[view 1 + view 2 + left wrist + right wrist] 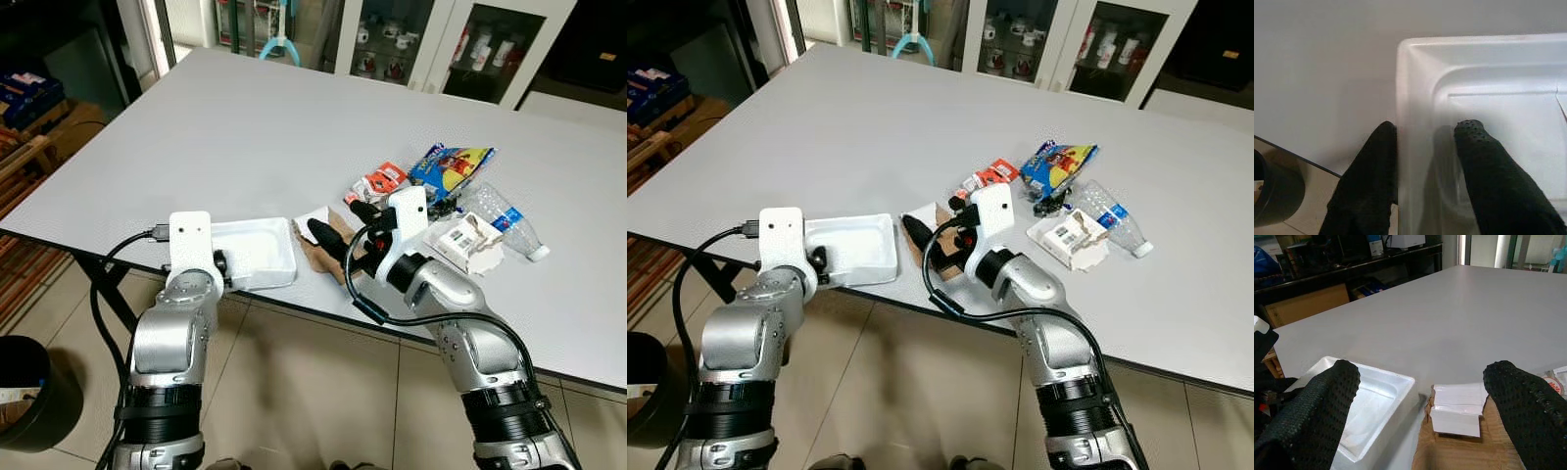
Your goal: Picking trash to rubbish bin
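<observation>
A white plastic tray (260, 253) lies at the table's near edge. My left gripper (1427, 126) is part open astride the tray's left wall, one finger outside and one inside. To the tray's right lie a piece of crumpled brown paper (318, 258) and a folded white paper (1457, 412). My right gripper (343, 223) hovers low over them, open wide with nothing between its fingers (1327, 396). A black rubbish bin (27, 392) stands on the floor at the lower left.
More trash lies right of my right arm: a red and white packet (380, 179), a blue snack bag (451, 164), a clear plastic bottle (505, 217) and a torn white carton (468, 243). The grey table (245, 127) stretches far back. Glass cabinets stand behind it.
</observation>
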Robot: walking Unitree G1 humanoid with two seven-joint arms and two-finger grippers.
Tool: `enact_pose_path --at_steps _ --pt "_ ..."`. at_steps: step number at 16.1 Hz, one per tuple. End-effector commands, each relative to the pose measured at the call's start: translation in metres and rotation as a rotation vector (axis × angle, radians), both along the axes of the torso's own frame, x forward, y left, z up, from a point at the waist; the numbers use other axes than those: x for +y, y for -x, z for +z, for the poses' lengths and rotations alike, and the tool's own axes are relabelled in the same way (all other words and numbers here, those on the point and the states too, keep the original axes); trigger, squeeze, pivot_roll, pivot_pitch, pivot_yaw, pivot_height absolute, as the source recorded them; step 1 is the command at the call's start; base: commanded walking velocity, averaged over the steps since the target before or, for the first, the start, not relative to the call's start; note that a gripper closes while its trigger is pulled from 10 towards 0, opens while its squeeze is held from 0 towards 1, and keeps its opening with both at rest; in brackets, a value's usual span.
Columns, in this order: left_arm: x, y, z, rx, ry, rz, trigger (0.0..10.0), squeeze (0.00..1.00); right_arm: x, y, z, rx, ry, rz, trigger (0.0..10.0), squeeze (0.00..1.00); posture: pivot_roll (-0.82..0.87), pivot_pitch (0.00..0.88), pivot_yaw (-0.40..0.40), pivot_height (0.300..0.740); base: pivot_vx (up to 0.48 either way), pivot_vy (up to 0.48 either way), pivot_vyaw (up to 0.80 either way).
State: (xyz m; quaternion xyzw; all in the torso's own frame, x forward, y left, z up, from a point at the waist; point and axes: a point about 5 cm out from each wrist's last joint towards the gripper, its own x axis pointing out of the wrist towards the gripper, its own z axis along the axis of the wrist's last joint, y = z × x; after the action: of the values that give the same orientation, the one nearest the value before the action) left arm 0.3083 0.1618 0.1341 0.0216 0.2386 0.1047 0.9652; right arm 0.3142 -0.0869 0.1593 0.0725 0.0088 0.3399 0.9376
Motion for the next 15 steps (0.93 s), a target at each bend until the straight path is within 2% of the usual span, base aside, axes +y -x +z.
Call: enact_pose_path --at_steps 1,14,15 --pt "-0.0027 -0.0018 0.0031 -0.015 -0.002 0.004 0.0 0.00 0.0004 -0.0006 0.0048 -0.010 -0.002 0.015 10.0 0.00 -0.03 0.070 -0.095 0.740 0.000 0.000 0.00" --pt "-0.0010 -0.0053 0.0084 -0.050 -0.013 0.010 0.0 0.00 0.0017 -0.0012 0.0050 -0.010 -0.005 0.018 10.0 0.00 -0.03 0.065 -0.095 0.740 0.000 0.000 0.00" --pt "-0.0003 -0.0064 0.0110 -0.077 -0.009 0.019 0.0 0.00 0.0017 -0.0012 0.0051 -0.011 -0.005 0.017 10.0 0.00 -0.03 0.064 -0.095 0.740 0.000 0.000 0.00"
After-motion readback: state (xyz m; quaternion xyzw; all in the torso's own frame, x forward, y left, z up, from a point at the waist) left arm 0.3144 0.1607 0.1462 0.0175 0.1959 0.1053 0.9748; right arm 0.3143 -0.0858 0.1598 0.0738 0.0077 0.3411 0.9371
